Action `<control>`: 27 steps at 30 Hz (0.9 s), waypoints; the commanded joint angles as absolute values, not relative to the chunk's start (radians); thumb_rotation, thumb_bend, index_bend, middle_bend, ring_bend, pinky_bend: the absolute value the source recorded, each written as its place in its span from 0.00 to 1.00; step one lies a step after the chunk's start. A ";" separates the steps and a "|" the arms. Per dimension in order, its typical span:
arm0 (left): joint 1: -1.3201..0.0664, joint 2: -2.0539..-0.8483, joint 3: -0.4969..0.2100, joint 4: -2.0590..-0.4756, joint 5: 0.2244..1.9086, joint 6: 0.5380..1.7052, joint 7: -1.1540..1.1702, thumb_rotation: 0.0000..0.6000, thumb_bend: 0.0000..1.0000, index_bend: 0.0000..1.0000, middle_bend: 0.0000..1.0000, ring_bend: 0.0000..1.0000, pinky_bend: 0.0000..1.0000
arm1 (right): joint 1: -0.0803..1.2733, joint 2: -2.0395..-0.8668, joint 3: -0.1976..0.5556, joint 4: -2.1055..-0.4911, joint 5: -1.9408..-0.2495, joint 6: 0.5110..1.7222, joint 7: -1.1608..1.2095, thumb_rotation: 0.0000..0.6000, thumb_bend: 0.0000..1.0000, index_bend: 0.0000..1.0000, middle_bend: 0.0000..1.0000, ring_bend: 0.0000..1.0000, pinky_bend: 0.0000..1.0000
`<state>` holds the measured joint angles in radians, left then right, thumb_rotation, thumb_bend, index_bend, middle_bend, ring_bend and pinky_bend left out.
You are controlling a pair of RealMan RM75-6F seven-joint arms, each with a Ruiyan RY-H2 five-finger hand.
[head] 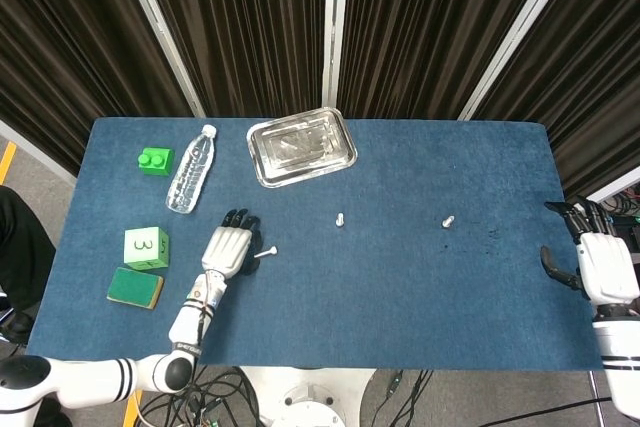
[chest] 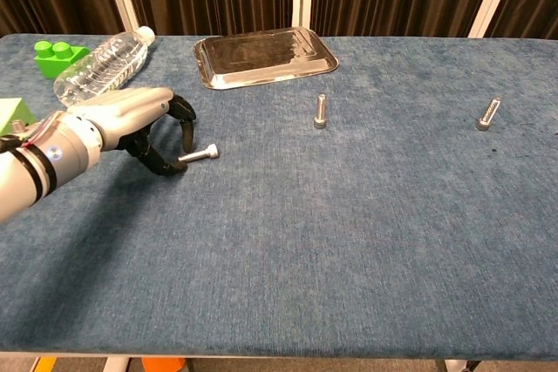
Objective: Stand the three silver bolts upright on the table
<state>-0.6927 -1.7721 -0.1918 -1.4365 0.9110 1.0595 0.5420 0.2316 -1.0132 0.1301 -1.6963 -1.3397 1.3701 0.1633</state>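
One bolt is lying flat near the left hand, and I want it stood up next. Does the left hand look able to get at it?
Probably yes. The left hand is right at the lying bolt, its fingertips around the near end, with nothing in the way.

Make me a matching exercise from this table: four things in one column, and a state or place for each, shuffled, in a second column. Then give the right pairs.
Things
1. Bolt by the left hand
2. Middle bolt
3. Water bottle
4. Right hand

States or places
A. Standing on its head
B. At the table's right edge, holding nothing
C. Lying flat, fingertips at its shank end
D. On its side beside the green brick

Pairs: 1-C, 2-A, 3-D, 4-B
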 commanded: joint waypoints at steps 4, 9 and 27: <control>-0.703 -1.783 -0.204 -1.424 0.898 1.047 0.529 0.98 0.31 0.50 0.17 0.01 0.00 | 0.226 -1.011 0.135 -1.700 -1.337 1.367 0.161 1.00 0.37 0.17 0.19 0.00 0.00; -0.715 -1.795 -0.217 -1.409 0.882 1.038 0.530 0.98 0.32 0.50 0.17 0.01 0.00 | 0.222 -1.009 0.140 -1.704 -1.336 1.366 0.159 1.00 0.37 0.17 0.19 0.00 0.00; -0.719 -1.775 -0.204 -1.405 0.885 1.051 0.548 0.97 0.41 0.54 0.17 0.01 0.00 | 0.211 -1.010 0.151 -1.702 -1.337 1.355 0.167 1.00 0.37 0.17 0.19 0.00 0.00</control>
<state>-0.7193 -1.7786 -0.2048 -1.4021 0.8823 1.0504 0.5480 0.2112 -1.0100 0.1511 -1.7022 -1.3363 1.3546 0.1672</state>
